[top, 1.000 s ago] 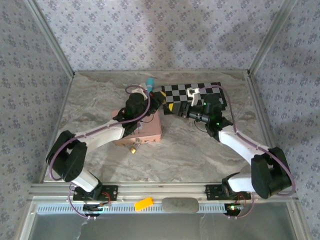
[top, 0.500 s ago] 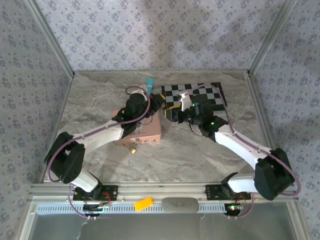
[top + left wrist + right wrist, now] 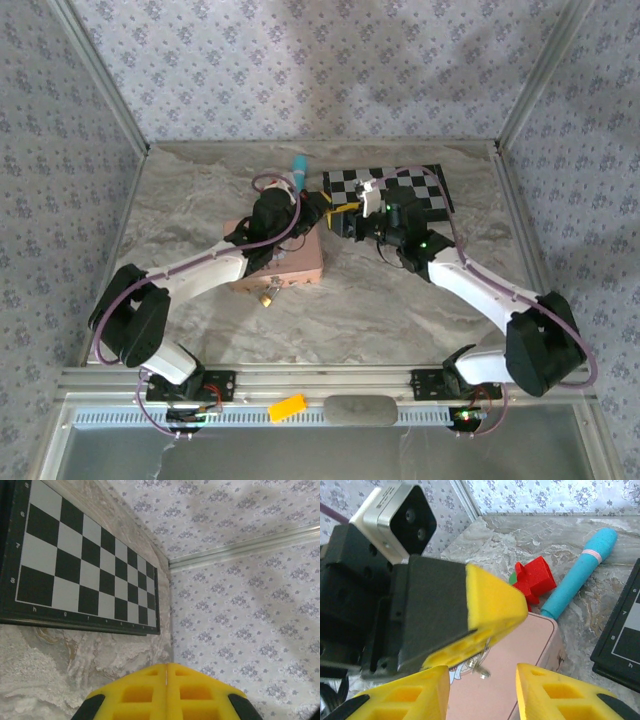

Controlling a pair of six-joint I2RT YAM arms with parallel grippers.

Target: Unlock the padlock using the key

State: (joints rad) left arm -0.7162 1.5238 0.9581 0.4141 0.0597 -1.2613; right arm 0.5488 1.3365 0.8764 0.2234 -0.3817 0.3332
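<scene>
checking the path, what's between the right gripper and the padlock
The pink box lies between the right gripper and the padlock, as the top view shows. The padlock sits at the box's near edge.

Left gripper: yellow pads pressed together along a thin seam, at the bottom edge
Chessboard: flat on the table, dark-framed (letters and numbers along its border)
Wall: pale floral paper
Rail: silvery, running across the wall
</scene>
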